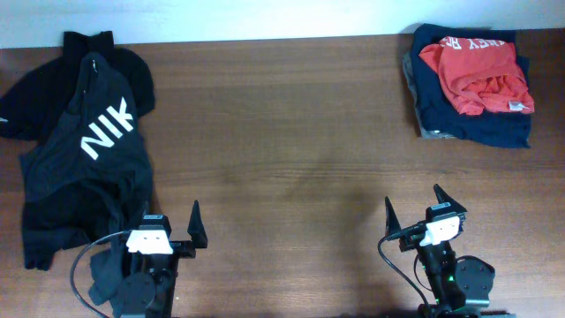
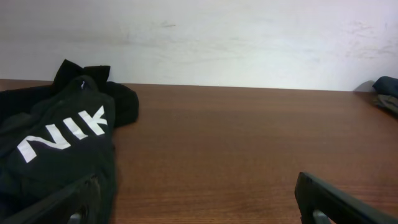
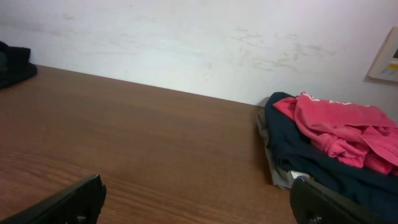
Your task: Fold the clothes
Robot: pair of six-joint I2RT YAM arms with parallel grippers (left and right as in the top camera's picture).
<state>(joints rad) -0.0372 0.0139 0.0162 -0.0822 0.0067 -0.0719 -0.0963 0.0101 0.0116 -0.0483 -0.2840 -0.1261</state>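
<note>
A black shirt point(image 1: 88, 150) with white "NIK" lettering lies crumpled along the table's left side, and it also shows in the left wrist view point(image 2: 56, 143). An orange-red T-shirt point(image 1: 477, 75) sits bunched on navy tops point(image 1: 481, 128) at the back right; the right wrist view shows both the T-shirt point(image 3: 342, 127) and the navy tops point(image 3: 298, 149). My left gripper point(image 1: 170, 228) stands open at the front left, its left finger over the black shirt's lower edge, nothing between its fingers point(image 2: 196, 193). My right gripper point(image 1: 415, 210) stands open and empty at the front right point(image 3: 198, 190), short of the pile.
The brown wooden table point(image 1: 291, 132) runs back to a white wall point(image 3: 186, 43). A grey cloth edge point(image 1: 430, 132) pokes out under the navy tops. A light panel point(image 3: 388, 59) hangs on the wall at the right.
</note>
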